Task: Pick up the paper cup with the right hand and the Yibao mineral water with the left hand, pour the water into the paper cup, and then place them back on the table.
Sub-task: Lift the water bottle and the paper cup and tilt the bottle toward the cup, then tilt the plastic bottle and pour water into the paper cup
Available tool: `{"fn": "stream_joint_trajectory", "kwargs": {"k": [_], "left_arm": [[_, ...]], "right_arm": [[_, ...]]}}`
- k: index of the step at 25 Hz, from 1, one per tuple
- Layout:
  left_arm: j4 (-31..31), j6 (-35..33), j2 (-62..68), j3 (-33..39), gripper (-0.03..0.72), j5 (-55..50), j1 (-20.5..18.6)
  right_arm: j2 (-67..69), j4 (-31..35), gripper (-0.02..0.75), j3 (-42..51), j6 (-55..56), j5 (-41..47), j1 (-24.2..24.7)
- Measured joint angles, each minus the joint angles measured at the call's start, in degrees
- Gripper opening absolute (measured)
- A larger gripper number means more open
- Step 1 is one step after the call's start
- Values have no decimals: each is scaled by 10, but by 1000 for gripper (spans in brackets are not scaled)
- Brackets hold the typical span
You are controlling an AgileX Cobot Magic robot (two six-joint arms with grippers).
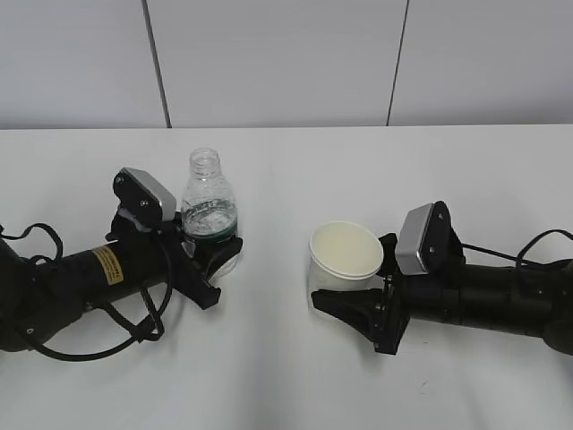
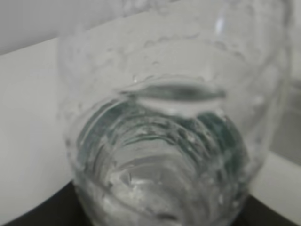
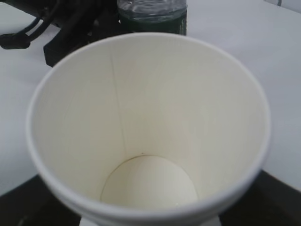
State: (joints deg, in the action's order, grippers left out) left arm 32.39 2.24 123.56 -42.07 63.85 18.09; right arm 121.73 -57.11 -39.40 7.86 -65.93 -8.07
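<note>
The Yibao mineral water bottle [image 1: 209, 210] stands upright and capless at centre left, clear water low inside. My left gripper [image 1: 219, 267], on the arm with the yellow sticker, is shut on its lower body below the green label. In the left wrist view the bottle [image 2: 164, 141] fills the frame, with dark fingers [image 2: 33, 212] at the bottom corners. The paper cup [image 1: 345, 255] is at centre right, tilted and empty. My right gripper [image 1: 345, 279] is shut on its side. The cup [image 3: 150, 122] fills the right wrist view. I cannot tell whether either object rests on the table [image 1: 286, 376].
The left arm [image 1: 81, 278] and its cables lie along the table's left side, the right arm [image 1: 501, 300] along the right. The bottle [image 3: 152, 14] and left gripper show beyond the cup in the right wrist view. A grey panelled wall [image 1: 286, 54] stands behind the table.
</note>
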Motion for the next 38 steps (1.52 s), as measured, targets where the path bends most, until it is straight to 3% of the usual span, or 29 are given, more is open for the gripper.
{"fn": "stream_joint_trajectory", "kwargs": {"k": [4, 12, 17, 22, 27, 38], "left_arm": [[-17, -31, -31, 0, 361, -2, 0], [-38, -158, -84, 0, 359, 1, 0], [-40, -223, -95, 0, 358, 1, 0], [-52, -346, -95, 0, 358, 1, 0], [-86, -453, -95, 0, 358, 1, 0], [-118, -610, -95, -1, 355, 0, 0]], "right_arm": [[0, -51, 543, -30, 32, 0, 0], [4, -144, 543, -100, 118, 0, -1], [4, -193, 543, -152, 186, 35, -39], [4, -209, 543, -191, 227, 51, -68], [5, -271, 543, -244, 313, 78, -72], [8, -370, 543, -299, 422, 80, -81]]}}
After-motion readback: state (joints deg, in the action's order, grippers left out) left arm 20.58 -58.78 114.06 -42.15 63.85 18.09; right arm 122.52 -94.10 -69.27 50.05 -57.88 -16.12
